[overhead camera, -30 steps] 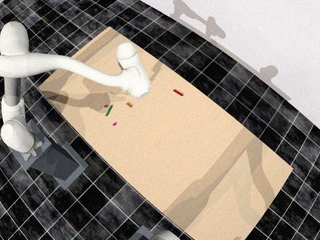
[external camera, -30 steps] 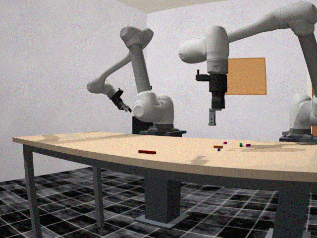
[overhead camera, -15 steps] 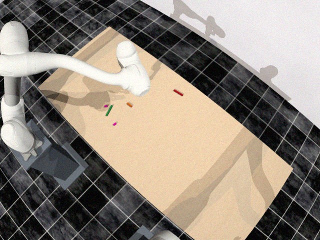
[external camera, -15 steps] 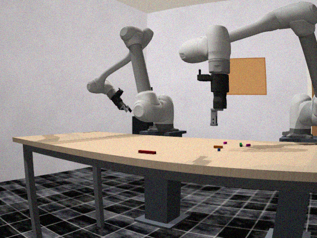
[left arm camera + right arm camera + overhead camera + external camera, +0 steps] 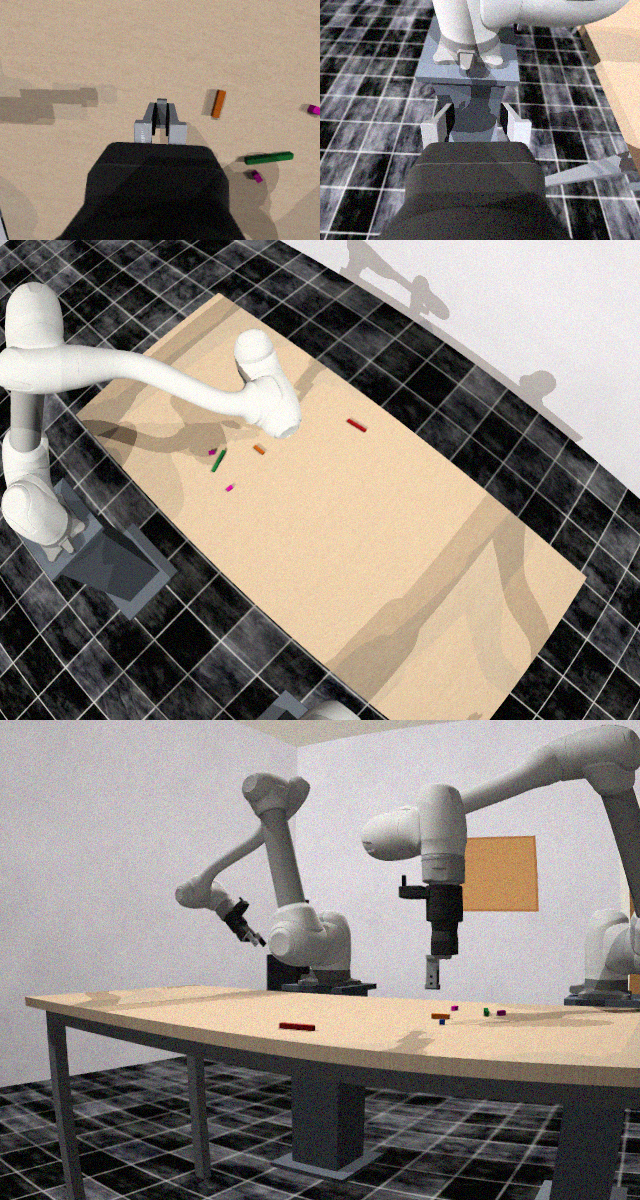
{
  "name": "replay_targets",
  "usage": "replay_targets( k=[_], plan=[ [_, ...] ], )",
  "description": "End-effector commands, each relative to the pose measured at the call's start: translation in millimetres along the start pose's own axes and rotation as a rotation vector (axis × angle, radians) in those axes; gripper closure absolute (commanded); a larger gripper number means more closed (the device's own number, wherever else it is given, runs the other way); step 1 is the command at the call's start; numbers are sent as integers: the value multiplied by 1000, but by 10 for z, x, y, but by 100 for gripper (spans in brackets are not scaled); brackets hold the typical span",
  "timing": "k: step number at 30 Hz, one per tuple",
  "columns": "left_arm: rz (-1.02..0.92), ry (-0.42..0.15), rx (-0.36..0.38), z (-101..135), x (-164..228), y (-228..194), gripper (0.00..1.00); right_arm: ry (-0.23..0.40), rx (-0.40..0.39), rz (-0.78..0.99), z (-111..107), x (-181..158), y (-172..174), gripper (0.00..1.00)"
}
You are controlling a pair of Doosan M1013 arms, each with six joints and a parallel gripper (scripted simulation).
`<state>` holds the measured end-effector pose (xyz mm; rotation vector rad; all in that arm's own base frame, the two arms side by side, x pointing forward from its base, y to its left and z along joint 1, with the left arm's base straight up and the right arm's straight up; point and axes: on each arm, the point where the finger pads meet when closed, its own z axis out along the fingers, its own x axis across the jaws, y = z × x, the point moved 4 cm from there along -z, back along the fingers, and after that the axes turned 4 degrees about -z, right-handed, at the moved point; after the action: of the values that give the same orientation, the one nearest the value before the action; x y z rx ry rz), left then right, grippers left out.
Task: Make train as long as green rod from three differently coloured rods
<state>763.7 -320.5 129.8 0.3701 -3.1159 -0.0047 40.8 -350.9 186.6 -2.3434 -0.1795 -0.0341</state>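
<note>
My left gripper (image 5: pixel 433 987) (image 5: pixel 161 112) is shut on a grey rod (image 5: pixel 161 102), high above the table; the top camera sees only its arm. The green rod (image 5: pixel 218 460) (image 5: pixel 485 1011) (image 5: pixel 269 158) lies flat. An orange rod (image 5: pixel 258 449) (image 5: pixel 440 1016) (image 5: pixel 219 104) lies apart from it. One magenta rod (image 5: pixel 211 452) (image 5: pixel 500 1012) (image 5: pixel 257 176) lies close beside the green rod, another magenta rod (image 5: pixel 230 488) (image 5: pixel 454 1007) (image 5: pixel 314 110) farther off. A small blue rod (image 5: pixel 442 1022) shows only in the exterior view. My right gripper (image 5: pixel 258 941) (image 5: pixel 477 112) is open and empty, off the table.
A red rod (image 5: pixel 356 425) (image 5: pixel 297 1026) lies alone near the table's long edge. The table (image 5: pixel 330 529) (image 5: pixel 217 1011) carries broad arm shadows. The left arm stretches over one end of it. A dark grey arm stand (image 5: pixel 470 80) is in the right wrist view.
</note>
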Motion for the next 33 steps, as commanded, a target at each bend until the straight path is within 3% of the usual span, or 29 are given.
replay_targets(
  k=[1,9,33],
  plan=[
    [-1,-2,4,226,-20,11,76,10,-7,-1,0,17,-4,0],
    [-1,-2,4,516,-22,9,76,10,-7,-1,0,17,-4,0],
    [-1,-5,7,571,-35,-1,76,10,-7,-1,0,17,-4,0]
  ],
)
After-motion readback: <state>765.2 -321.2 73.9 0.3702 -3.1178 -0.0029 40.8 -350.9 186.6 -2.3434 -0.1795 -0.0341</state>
